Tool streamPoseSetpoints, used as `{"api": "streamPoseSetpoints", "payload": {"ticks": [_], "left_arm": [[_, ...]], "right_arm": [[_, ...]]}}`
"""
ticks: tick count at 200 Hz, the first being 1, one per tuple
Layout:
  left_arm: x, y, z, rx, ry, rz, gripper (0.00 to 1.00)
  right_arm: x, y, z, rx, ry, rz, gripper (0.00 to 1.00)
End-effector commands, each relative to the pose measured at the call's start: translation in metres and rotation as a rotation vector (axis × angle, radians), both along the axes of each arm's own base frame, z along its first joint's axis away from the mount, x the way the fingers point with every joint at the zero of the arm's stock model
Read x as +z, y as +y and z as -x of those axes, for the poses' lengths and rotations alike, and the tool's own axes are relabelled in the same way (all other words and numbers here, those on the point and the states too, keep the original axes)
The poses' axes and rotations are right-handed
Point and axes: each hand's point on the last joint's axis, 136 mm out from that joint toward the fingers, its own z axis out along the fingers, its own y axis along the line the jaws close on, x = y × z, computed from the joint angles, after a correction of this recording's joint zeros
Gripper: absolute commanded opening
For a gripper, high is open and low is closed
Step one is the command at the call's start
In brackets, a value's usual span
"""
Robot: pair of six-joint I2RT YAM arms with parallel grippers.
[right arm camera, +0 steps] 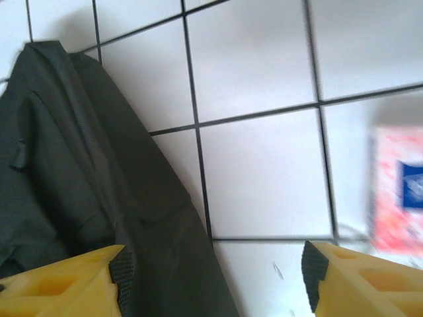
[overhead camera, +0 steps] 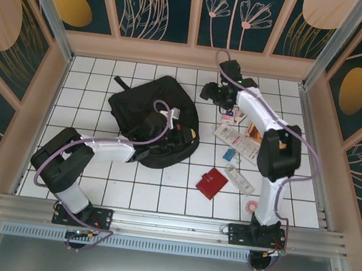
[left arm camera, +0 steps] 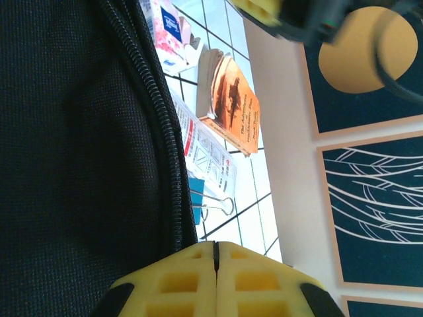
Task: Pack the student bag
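Partly legible lettering on book (left arm camera: 234,105) near student bag (left arm camera: 79,132)

**Cloth, plastic, paper and metal on a tiled top**

The large black rounded fabric backpack (left arm camera: 73,152) is of woven cloth, matt, with a fine and slightly rough grain. Its black zipper (left arm camera: 165,132) shows a coarse ribbed coil with a faint sheen. The white square-tiled table top (right arm camera: 264,178) is smooth and a little glossy, with dark joints.

The fingers (left arm camera: 178,287) of the left gripper (left arm camera: 216,257) are yellow moulded plastic, matt, with hollow cells. The right gripper (right arm camera: 211,277) has the same plastic, and black ribbed pads (right arm camera: 121,272) that look like rubber.

The thick orange-covered book (left arm camera: 232,109) has a matt paper cover. The long white printed leaflet (left arm camera: 213,155) looks like smooth paper. The small blue binder clip (left arm camera: 196,198) carries a shiny metal wire handle. The long grey rail (overhead camera: 169,222) is dull, ribbed metal.
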Motion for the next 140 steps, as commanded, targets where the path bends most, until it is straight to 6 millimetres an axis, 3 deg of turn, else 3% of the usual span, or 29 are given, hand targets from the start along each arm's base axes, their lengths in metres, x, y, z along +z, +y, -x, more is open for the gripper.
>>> {"api": "streamPoseSetpoints", "payload": {"ticks": [1, 28, 76, 104, 140], "left_arm": [[0.021, -0.004, -0.005, 0.003, -0.08, 0.031, 0.0], [0.02, -0.001, -0.002, 0.003, -0.085, 0.027, 0.0], [0.017, 0.002, 0.003, -0.004, -0.081, 0.012, 0.0], [0.017, 0.005, 0.004, 0.0, -0.085, -0.004, 0.0], [0.015, 0.008, 0.005, 0.007, -0.081, -0.018, 0.0]], "right_arm": [[0.011, 0.005, 0.036, -0.005, 0.004, -0.037, 0.66], [-0.004, 0.02, 0.07, 0.048, 0.052, -0.111, 0.64], [-0.035, 0.045, 0.094, 0.129, 0.1, -0.104, 0.63], [-0.043, 0.042, 0.1, 0.124, 0.099, -0.104, 0.51], [-0.034, 0.038, 0.102, 0.109, 0.055, -0.117, 0.24]]}}
